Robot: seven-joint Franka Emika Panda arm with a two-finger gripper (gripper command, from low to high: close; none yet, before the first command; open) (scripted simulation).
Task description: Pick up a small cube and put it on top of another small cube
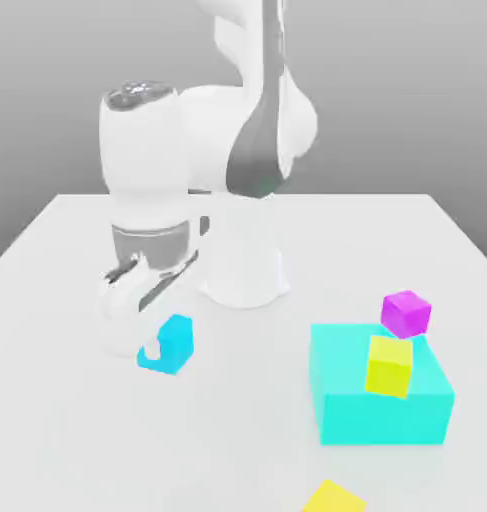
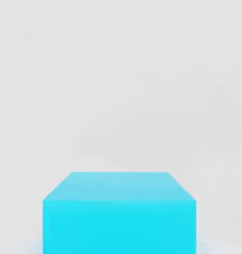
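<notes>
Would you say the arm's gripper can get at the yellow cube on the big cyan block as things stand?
Probably yes, but not to grasp it: the gripper is shut on the blue cube. The yellow cube sits on the cyan block, top uncovered; the magenta cube stands just behind it.

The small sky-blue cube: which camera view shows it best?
The hand view shows the small sky-blue cube best: large, with its top and one side face unobstructed. In the exterior view the cube is small and the gripper partly covers it.
</notes>
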